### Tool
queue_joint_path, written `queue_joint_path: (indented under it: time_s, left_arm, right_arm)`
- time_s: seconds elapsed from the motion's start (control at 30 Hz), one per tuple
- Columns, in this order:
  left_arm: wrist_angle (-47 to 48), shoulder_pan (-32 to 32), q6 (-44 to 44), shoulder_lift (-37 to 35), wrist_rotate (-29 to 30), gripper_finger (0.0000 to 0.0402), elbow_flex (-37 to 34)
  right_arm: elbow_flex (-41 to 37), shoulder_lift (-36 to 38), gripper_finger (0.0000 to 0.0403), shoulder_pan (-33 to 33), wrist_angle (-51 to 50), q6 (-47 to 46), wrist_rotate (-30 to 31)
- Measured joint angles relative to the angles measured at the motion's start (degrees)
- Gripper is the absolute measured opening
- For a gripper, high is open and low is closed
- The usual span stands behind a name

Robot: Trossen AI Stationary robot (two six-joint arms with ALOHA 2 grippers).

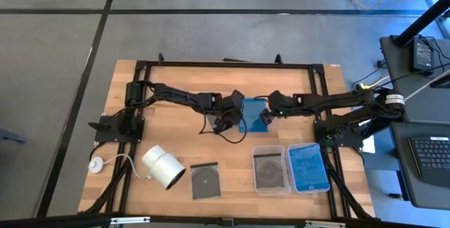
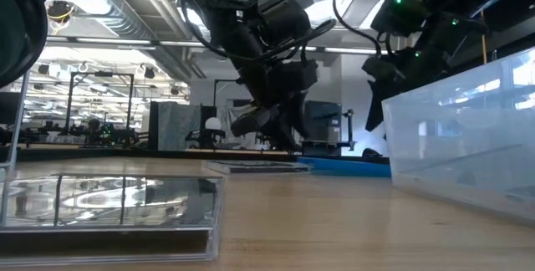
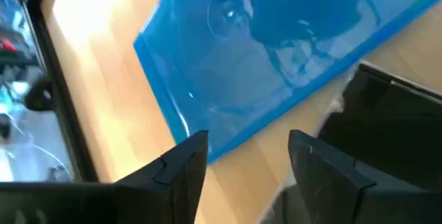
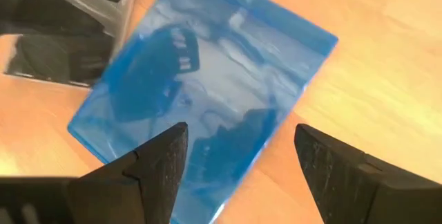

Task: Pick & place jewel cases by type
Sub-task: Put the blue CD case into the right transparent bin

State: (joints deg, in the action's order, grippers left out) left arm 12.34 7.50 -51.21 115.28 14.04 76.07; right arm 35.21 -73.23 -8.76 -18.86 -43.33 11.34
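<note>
At the counter's [image 1: 140, 101] middle, both open grippers, left gripper [image 1: 226, 119] and right gripper [image 1: 266, 116], flanked an unsorted blue case [image 1: 250, 114]; trays [image 1: 271, 169] looked partly filled, and a grey case [image 1: 204, 180] lay loose.

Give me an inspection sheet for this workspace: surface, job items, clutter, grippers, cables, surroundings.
Surface: wooden table inside a black frame.
Job's things: blue jewel case flat mid-table between the arms; dark case beside it under the left arm; clear case with disc near the front edge; blue case in one tray, dark case in the other.
Clutter: white cylinder.
Grippers: left gripper open at the blue case's edge; right gripper open over it.
Cables: white cord beside the cylinder.
Surroundings: laptop on a side desk.
</note>
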Motion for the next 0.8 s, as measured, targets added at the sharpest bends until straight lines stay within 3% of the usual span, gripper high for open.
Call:
queue_joint_path:
  time_s: [0.27,0.53,0.8]
  left_arm:
    - [-1.94,-1.93,-12.49,4.2,7.38,0.0189,0.13]
    - [-7.8,-2.48,-13.3,6.61,6.03,0.018,0.13]
    - [-10.93,-1.85,-12.58,6.83,0.45,0.0168,0.02]
  right_arm:
    - [-2.2,-0.24,0.0269,-2.66,0.58,-1.48,-2.33]
    - [-6.4,-1.17,0.0269,-5.94,1.84,-4.8,-5.01]
    - [-11.01,-5.37,0.0269,-7.88,17.5,-5.66,-11.44]
